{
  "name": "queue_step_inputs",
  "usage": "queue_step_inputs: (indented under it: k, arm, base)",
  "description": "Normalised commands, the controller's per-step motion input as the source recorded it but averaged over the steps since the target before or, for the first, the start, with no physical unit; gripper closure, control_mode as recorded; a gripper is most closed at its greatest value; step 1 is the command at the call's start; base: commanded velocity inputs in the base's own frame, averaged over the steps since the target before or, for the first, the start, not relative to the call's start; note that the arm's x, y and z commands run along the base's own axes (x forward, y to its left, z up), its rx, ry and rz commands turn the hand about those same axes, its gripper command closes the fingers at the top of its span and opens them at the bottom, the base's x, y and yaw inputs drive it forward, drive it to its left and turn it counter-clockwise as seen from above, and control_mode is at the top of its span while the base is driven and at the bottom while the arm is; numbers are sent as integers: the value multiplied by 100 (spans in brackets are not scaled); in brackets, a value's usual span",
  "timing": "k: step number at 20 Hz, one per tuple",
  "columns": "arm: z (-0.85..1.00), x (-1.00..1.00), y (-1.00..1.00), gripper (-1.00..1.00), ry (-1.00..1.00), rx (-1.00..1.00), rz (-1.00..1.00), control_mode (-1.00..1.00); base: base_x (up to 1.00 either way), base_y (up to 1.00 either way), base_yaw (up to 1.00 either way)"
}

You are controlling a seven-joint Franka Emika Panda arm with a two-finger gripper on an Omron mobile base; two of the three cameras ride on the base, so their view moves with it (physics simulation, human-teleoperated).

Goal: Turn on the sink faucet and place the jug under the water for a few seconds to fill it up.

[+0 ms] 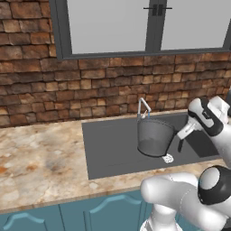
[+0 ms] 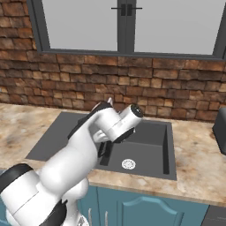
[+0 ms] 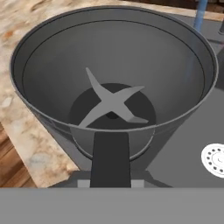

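Jug (image 1: 154,136), dark grey w/ a cross-shaped blade at its bottom, hangs tilted above the sink (image 1: 108,149), clear of the basin floor, just below the faucet (image 1: 144,107) spout. We see the gripper (image 1: 180,140) at the jug's right side, pinched on its black handle (image 3: 110,159), which runs up the middle of the hand view btw the fingertips. In that view a thin blue strip of water (image 3: 201,15) stands past the jug's far rim, top right; we can't tell if it falls inside the jug.

Surface: mottled beige stone counter (image 1: 40,158) wraps the sink, w/ teal cabinet doors (image 1: 67,214) under its front edge. Behind runs a brick wall (image 1: 27,85) w/ a grey-framed window (image 1: 113,27) above.

Edges & room: drain (image 2: 128,164) sits on the bare basin floor below the arm. Counter left of the sink lies open. A dark object (image 2: 220,126) stands at the far right counter edge, well apart from the jug.
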Motion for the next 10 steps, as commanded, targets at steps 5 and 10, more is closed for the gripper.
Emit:
queue_step_inputs:
  k: [5,10]
  arm:
    - [-3,25,0,100,1,0,0,-100]
    - [-1,25,-1,100,1,0,0,-100]
  base:
    - [0,0,0]
    - [0,0,0]
